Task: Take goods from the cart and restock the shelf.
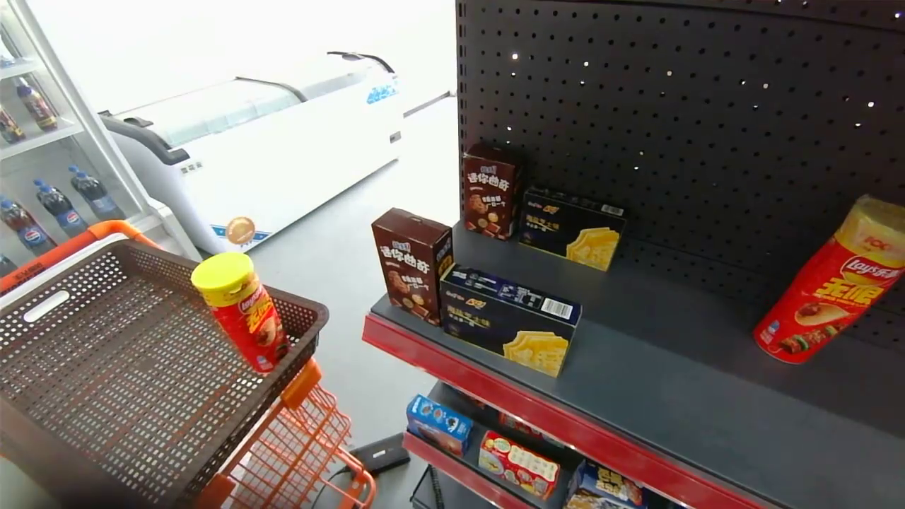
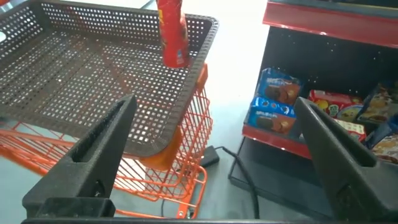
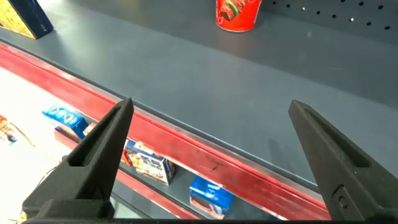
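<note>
A red chip can with a yellow lid (image 1: 244,309) stands upright at the right corner of the brown basket (image 1: 106,367) on the orange cart (image 1: 297,452); its lower part (image 2: 173,34) also appears in the left wrist view. My left gripper (image 2: 214,158) is open, below the level of the basket rim and in front of the cart and the lower shelves. A second red chip can (image 1: 834,283) stands near the pegboard on the dark shelf (image 1: 672,382); its base (image 3: 237,14) is seen past my right gripper (image 3: 211,158), which is open and hovers in front of the shelf's red edge (image 3: 186,140).
Two brown cookie boxes (image 1: 413,263) and two dark blue boxes (image 1: 512,318) stand on the shelf's left part. Lower shelves hold snack packs (image 1: 438,423). A white chest freezer (image 1: 269,141) and a drinks fridge (image 1: 42,141) stand behind the cart. A black device with a cable (image 2: 211,155) lies on the floor.
</note>
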Available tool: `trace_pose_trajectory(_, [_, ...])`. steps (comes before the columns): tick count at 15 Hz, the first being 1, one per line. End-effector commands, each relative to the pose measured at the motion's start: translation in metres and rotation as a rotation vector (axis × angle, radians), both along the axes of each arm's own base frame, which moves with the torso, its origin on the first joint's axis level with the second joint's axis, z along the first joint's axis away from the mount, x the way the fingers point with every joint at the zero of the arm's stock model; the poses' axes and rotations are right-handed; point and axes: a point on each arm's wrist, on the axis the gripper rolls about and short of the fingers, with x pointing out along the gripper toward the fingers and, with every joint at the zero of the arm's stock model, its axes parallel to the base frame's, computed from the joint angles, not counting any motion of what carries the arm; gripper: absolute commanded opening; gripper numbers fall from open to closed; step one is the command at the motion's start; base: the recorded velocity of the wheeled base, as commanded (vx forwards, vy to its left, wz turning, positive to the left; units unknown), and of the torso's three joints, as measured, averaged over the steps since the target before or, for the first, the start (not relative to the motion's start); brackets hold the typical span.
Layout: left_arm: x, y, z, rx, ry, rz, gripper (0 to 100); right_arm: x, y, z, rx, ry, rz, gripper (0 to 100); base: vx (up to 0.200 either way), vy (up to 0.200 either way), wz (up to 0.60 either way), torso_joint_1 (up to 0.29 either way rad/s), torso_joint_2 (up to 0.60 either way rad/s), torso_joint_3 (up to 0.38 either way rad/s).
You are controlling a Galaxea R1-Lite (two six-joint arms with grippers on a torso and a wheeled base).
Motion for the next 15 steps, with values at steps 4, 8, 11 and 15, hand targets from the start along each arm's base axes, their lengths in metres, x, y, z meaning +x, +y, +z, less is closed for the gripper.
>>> trace_pose_trajectory(4, [-0.002, 0.001, 0.007, 0.003, -0.020, 0.052, 100, 0.000, 0.000, 0.000, 0.000, 0.001, 0.000, 100, 0.000, 0.000, 0.00, 0.000, 0.00, 0.000])
trace_pose_trajectory(8, [0.010, 0.004, 0.049, 0.011, 0.128, 0.161, 100, 0.000, 0.000, 0.000, 0.000, 0.001, 0.000, 100, 0.000, 0.000, 0.00, 0.000, 0.00, 0.000])
trace_pose_trajectory(11, [0.045, 0.004, 0.079, -0.017, 0.266, 0.192, 100, 0.000, 0.000, 0.000, 0.000, 0.001, 0.000, 100, 0.000, 0.000, 0.00, 0.000, 0.00, 0.000])
trace_pose_trajectory(15, [0.103, 0.011, 0.091, -0.048, 0.356, 0.220, 100, 0.000, 0.000, 0.000, 0.000, 0.001, 0.000, 100, 0.000, 0.000, 0.00, 0.000, 0.00, 0.000])
